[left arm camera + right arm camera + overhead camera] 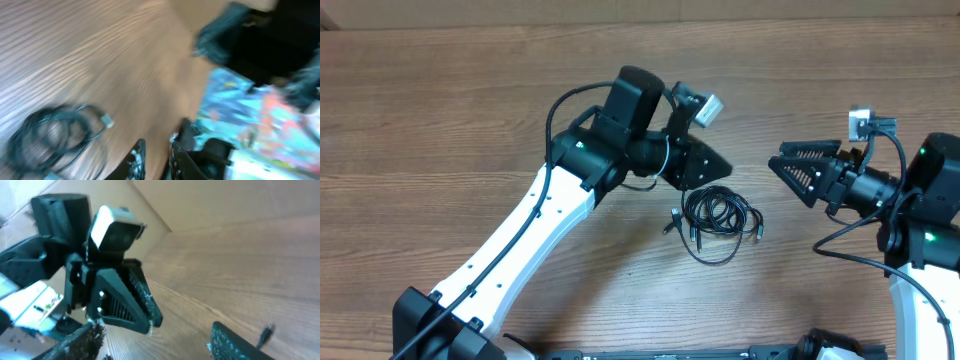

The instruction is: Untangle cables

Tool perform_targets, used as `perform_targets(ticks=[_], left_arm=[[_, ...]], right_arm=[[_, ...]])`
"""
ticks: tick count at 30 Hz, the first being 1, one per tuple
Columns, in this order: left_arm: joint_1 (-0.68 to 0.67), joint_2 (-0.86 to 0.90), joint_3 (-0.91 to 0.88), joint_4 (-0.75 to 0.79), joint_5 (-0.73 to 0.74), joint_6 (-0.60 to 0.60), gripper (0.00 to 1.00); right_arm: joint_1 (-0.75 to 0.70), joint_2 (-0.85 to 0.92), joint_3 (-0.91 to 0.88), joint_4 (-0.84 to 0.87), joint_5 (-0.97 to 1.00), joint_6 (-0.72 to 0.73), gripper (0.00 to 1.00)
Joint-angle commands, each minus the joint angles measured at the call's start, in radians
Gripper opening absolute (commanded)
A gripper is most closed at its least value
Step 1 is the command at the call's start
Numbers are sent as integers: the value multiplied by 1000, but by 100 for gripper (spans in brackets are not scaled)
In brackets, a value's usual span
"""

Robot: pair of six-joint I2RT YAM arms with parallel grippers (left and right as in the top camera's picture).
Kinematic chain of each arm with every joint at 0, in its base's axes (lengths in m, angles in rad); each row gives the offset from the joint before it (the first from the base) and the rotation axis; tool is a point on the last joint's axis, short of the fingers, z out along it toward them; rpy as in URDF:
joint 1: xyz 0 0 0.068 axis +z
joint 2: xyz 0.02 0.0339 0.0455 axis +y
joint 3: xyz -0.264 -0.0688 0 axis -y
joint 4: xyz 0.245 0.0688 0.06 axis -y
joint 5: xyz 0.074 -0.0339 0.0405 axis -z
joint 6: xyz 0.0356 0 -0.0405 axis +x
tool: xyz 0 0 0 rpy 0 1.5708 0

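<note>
The cables point(720, 215) lie on the table as a small black coil with plug ends sticking out to the left and right. My left gripper point(725, 166) hovers well above and to the left of the coil, pointing right. In the blurred left wrist view the cables point(50, 140) sit at the lower left, apart from the left gripper point(156, 161). Its fingers are parted by a narrow gap with bare wood showing between them. My right gripper point(777, 156) faces the left one from the right, open and empty. In the right wrist view one plug end point(265, 335) shows beside a finger point(235, 342).
The wooden table point(470, 120) stretches wide to the left and back. The left arm's white link point(530, 230) crosses the near left. The left gripper with its camera point(115, 227) fills the left half of the right wrist view, close to my right fingers.
</note>
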Motion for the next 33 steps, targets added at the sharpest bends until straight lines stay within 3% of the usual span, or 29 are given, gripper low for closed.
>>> perform_targets(ticks=[1,3,7,10,13,21,24,29,33], left_arm=[[-3,-6,10,-53,-201,23,21],[-3,-6,10,-71,-211,47,29],[-9,-6,10,-71,-212,79,57],[-9,-6,10,-71,-214,111,62],[-9,-6,10,-72,-243,111,75],[-9,-6,10,-78,-288,111,85],[-9,-6,10,-85,-299,111,93],[-9,-6,10,-101,-325,111,96],[-9,-6,9,-117,-349,111,100]], right_arm=[[4,-2,15,-77,168,0,71],[4,0,15,-148,275,0,73],[4,16,15,-265,426,0,74],[4,42,15,-332,489,0,77],[4,91,14,-388,511,0,80],[34,289,13,-523,507,0,83],[85,344,13,-531,507,0,83],[171,407,13,-527,509,6,83],[194,431,13,-527,590,115,83]])
